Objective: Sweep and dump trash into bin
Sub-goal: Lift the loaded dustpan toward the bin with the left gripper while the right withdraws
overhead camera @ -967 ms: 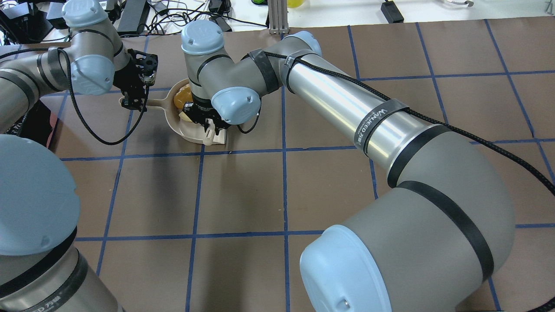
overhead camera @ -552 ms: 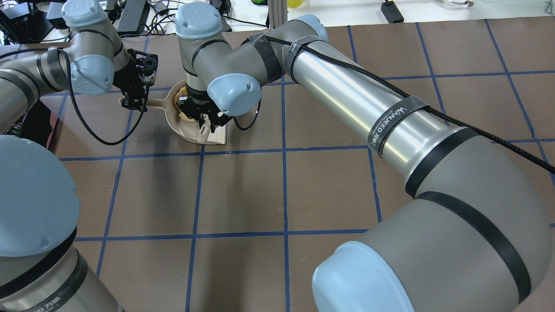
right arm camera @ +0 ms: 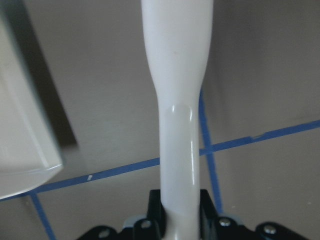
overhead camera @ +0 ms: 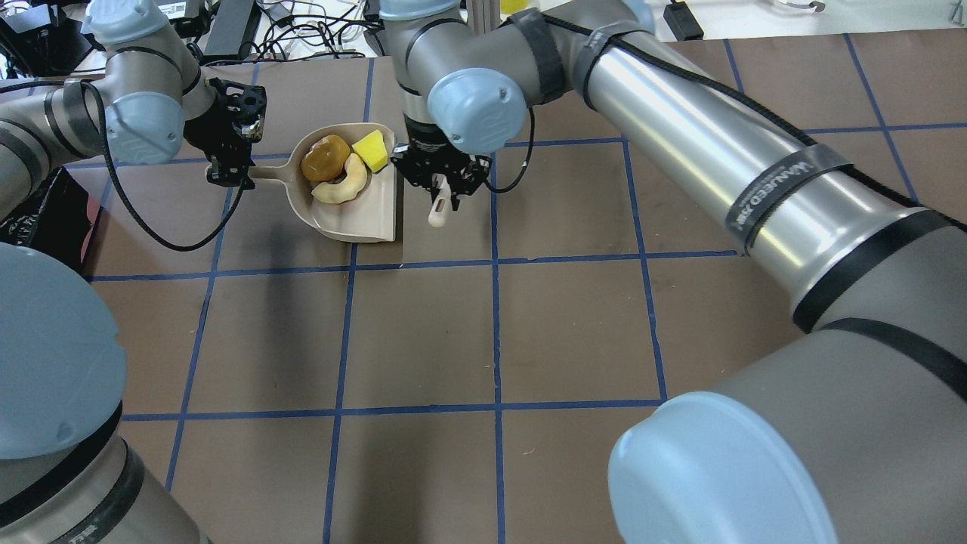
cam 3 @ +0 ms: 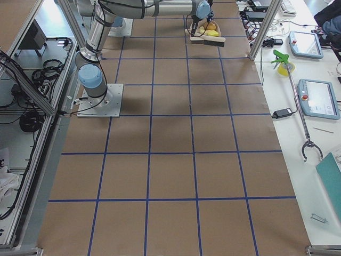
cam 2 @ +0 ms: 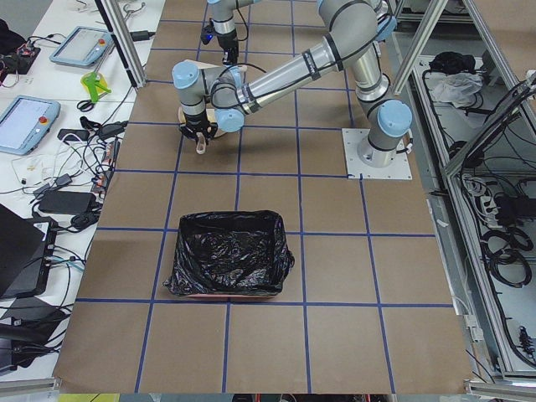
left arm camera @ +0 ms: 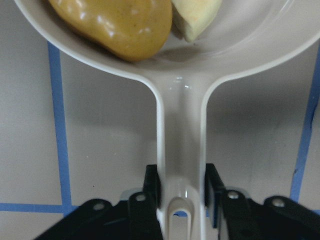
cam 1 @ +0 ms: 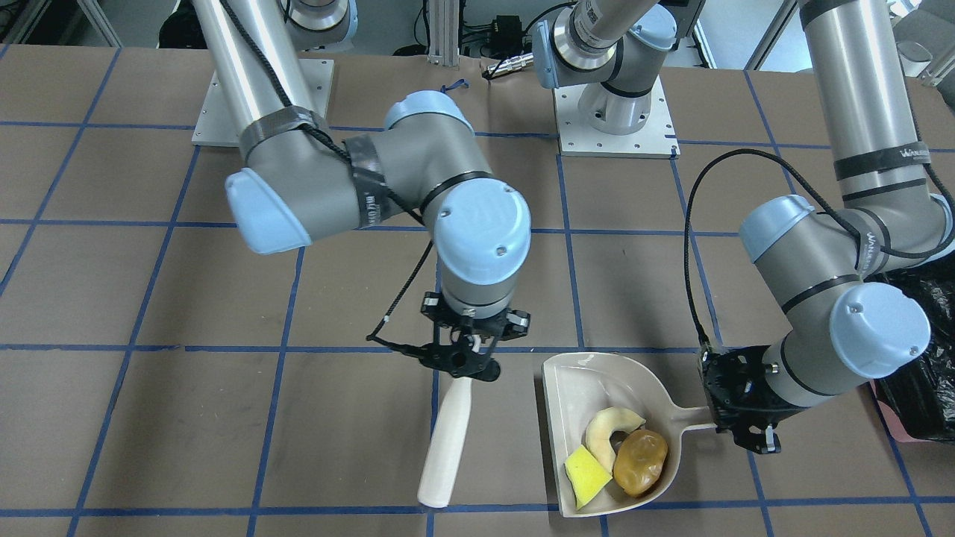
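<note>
Dumping remains, I'd say: bin (cam 2: 188, 251) sits near-left, well apart from the dustpan (overhead camera: 363, 219) farther out holding all three trash pieces (cam 1: 640, 462) (crescent (overhead camera: 341, 189), lump (overhead camera: 325, 157), wedge (overhead camera: 370, 151)). Left gripper (overhead camera: 230, 175) clamped on dustpan handle, right gripper (overhead camera: 440, 187) just right of it clamped on white brush (cam 1: 446, 447). Brown-paper surface (overhead camera: 574, 332), blue tape grid (overhead camera: 495, 332); cable-strewn benches (overhead camera: 317, 30) beyond.

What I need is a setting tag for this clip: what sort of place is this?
Probably a robotics lab: a robot arm base bolted to a blue-taped grid table, teach pendants and loose cables alongside.
</note>
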`<control>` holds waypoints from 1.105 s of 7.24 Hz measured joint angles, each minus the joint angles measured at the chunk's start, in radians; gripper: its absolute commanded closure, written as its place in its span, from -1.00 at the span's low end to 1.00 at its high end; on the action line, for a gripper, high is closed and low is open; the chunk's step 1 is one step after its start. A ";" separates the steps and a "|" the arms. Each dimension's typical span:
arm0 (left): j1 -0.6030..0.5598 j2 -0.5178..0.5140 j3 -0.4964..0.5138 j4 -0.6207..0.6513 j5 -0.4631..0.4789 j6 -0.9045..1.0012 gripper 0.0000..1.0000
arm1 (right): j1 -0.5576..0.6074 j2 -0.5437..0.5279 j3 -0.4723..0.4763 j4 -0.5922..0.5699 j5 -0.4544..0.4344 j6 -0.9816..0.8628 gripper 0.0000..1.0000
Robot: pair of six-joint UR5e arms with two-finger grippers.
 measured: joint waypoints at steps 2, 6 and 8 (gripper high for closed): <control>0.069 0.024 0.036 -0.051 -0.044 0.011 0.98 | -0.159 -0.105 0.147 -0.010 -0.006 -0.193 1.00; 0.279 0.030 0.293 -0.355 -0.082 0.165 0.98 | -0.469 -0.224 0.334 -0.053 -0.068 -0.568 1.00; 0.437 0.021 0.398 -0.454 -0.080 0.380 1.00 | -0.587 -0.246 0.420 -0.148 -0.101 -0.749 1.00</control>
